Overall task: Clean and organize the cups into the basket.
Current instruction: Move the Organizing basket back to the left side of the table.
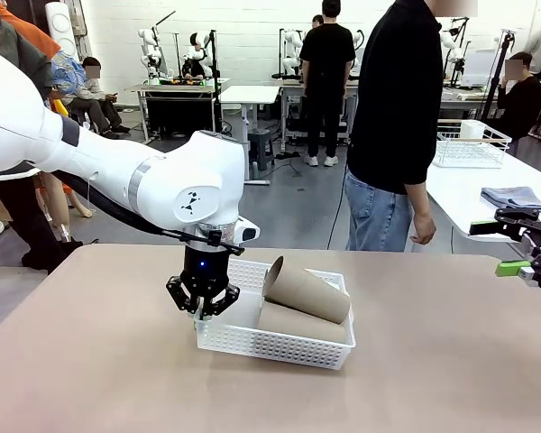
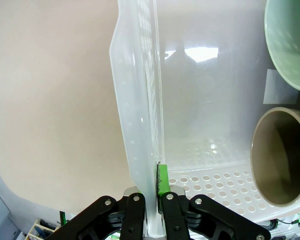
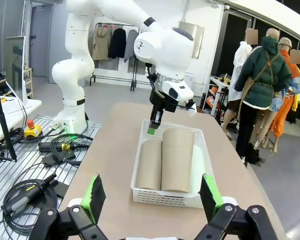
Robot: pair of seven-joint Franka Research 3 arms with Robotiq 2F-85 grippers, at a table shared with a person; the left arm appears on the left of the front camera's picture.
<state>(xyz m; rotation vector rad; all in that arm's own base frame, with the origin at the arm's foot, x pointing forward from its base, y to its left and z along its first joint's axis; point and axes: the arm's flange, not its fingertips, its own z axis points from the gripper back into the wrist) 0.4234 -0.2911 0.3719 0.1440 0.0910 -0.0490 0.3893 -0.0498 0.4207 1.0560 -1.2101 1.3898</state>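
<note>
The white lattice basket (image 1: 272, 344) lies mid-table. One tan cup (image 1: 304, 323) lies flat inside it, and a second tan cup (image 1: 307, 289) leans tilted on top. My left gripper (image 1: 202, 307) is shut on the basket's left rim. In the left wrist view its fingers (image 2: 162, 181) pinch the rim wall (image 2: 140, 130), with the mint-green cup's mouth (image 2: 290, 45) and a tan cup's mouth (image 2: 282, 155) inside. My right gripper (image 1: 525, 244) hangs open at the table's right edge. In the right wrist view it (image 3: 152, 200) faces the basket (image 3: 165, 198), both tan cups (image 3: 177, 157) and the mint cup (image 3: 196, 167).
A person (image 1: 397, 108) stands at the far side of the table, one hand (image 1: 424, 230) hanging near its edge. A neighbouring white table at the right holds a wire basket (image 1: 469, 144) and a folded grey cloth (image 1: 516, 197). Bare tan tabletop (image 1: 99, 361) surrounds the basket.
</note>
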